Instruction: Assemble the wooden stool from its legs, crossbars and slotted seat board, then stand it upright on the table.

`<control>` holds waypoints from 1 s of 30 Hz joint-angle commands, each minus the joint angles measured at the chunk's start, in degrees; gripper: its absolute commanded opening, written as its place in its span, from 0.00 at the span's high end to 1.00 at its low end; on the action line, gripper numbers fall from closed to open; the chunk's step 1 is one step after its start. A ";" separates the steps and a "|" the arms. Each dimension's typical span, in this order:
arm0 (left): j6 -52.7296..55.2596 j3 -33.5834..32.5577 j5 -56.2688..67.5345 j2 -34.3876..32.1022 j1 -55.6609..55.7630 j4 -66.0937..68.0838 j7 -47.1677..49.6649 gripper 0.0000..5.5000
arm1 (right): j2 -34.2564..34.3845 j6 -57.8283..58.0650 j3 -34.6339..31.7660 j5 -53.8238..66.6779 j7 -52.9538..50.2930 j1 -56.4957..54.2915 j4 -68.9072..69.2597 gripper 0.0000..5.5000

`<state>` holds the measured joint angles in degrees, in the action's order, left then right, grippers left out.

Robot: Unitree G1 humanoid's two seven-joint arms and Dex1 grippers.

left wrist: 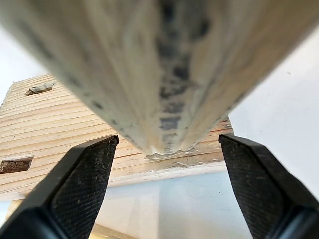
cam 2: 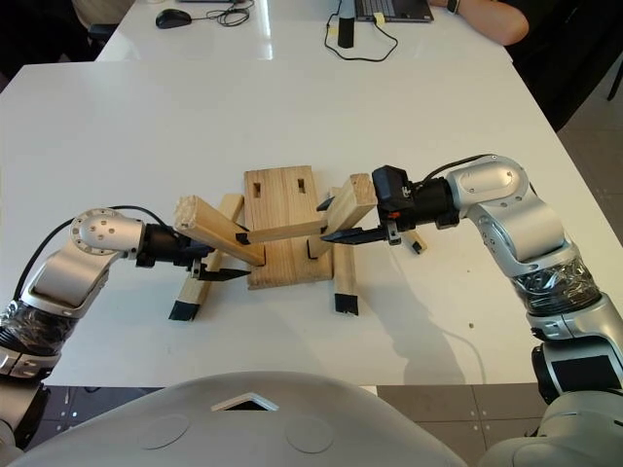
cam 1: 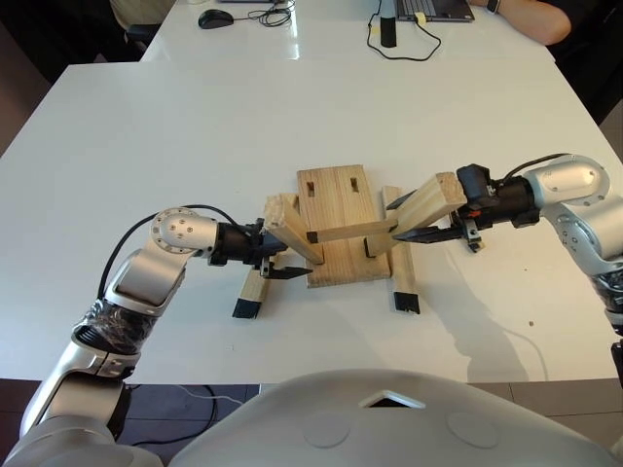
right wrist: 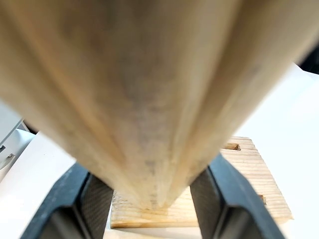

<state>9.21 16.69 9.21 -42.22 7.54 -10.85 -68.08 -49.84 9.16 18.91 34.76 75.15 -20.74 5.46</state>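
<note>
The slotted seat board (cam 1: 336, 190) lies flat at mid-table. My left gripper (cam 1: 297, 255) is part open around a wooden leg (cam 1: 290, 226) tilted over the board's left edge; in the left wrist view that leg (left wrist: 164, 74) runs between the black fingers (left wrist: 79, 184). My right gripper (cam 1: 401, 219) is shut on a second leg (cam 1: 433, 199) raised at the board's right side, pressed between its pads (right wrist: 94, 204). A crossbar (cam 1: 350, 232) spans from one leg to the other above the board. Two more legs (cam 1: 253, 292) (cam 1: 401, 277) lie on the table beside the board.
At the far end of the white table (cam 1: 146, 146) are a mouse (cam 1: 215, 18), cables, a black stand (cam 1: 388, 29) and a laptop (cam 1: 433, 8), with a person's arm (cam 1: 531, 15) at the corner. Bare tabletop surrounds the stool parts.
</note>
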 commanded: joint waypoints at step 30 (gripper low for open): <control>-11.49 -0.75 -6.93 -2.53 -3.30 11.14 2.85 0.32 | 1.85 6.89 10.03 -12.30 -3.77 5.31 -6.92 0.64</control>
<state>-1.12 15.82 5.98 -42.66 5.15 -3.81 -65.99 -46.09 9.02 21.25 33.80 72.89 -23.19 1.98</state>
